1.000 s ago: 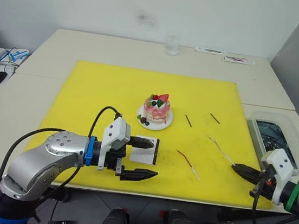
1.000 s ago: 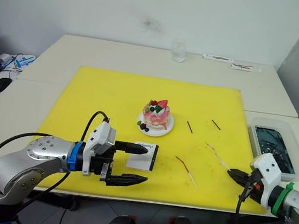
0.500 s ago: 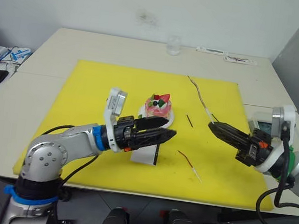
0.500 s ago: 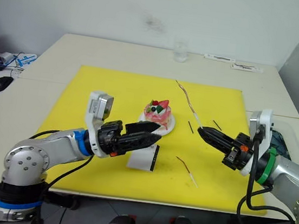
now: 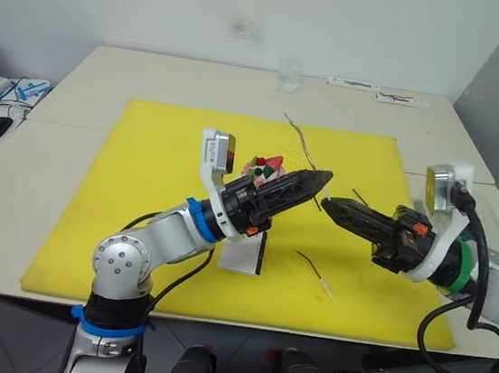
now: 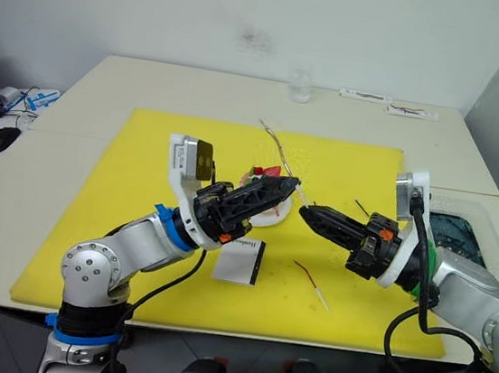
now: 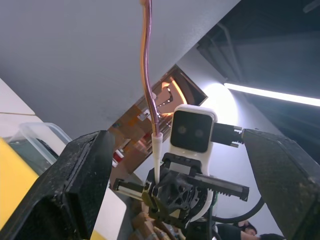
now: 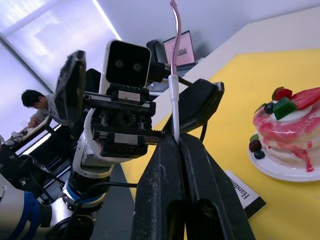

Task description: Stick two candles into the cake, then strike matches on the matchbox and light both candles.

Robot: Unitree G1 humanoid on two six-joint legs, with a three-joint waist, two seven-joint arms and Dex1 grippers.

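The right tool [image 6: 305,213] is pinching one candle [image 6: 277,144] by its pale end, its fingers pressed together, the stick rising toward the left tool [image 6: 291,185], whose fingers are spread around it. Both tools are now meeting just beside the cake [image 5: 267,165]; half a second ago they were apart.

One thin reddish candle [image 5: 299,142] stands up in the air, its pale end pinched in the right claw [image 5: 328,205]. The other candle [image 5: 315,276] lies flat near the white matchbox [image 5: 243,255]. Two short dark matches [image 5: 358,197] lie beyond it, beside the pink cake [image 6: 265,207].
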